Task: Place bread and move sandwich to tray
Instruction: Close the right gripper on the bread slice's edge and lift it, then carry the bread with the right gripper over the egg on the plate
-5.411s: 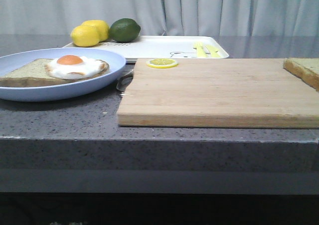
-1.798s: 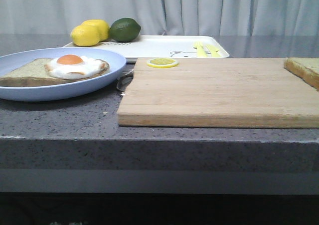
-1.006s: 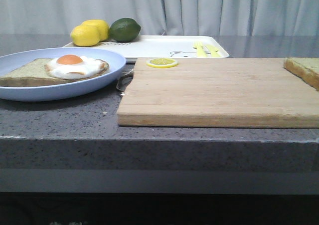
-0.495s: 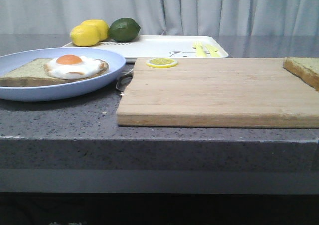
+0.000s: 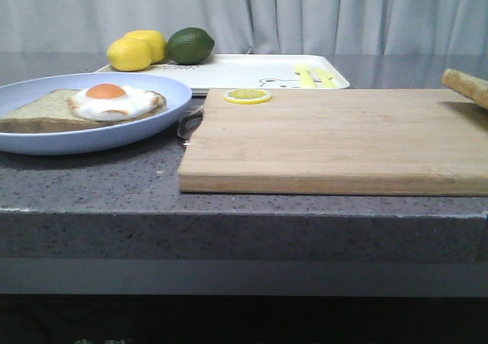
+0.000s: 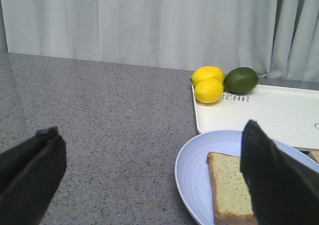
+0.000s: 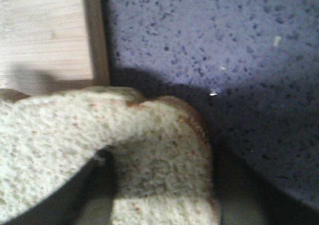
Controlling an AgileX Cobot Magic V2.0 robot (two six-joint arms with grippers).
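At the cutting board's (image 5: 335,134) far right edge, the right hand (image 7: 99,205) is closing on the bread (image 5: 467,86), tilted up; next it likely travels left onto the sandwich (image 5: 107,104), while the left hand (image 6: 149,185) waits wide open.

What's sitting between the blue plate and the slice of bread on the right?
In the front view, the wooden cutting board fills that stretch between the sandwich and the bread, with a lemon slice at its far-left corner.
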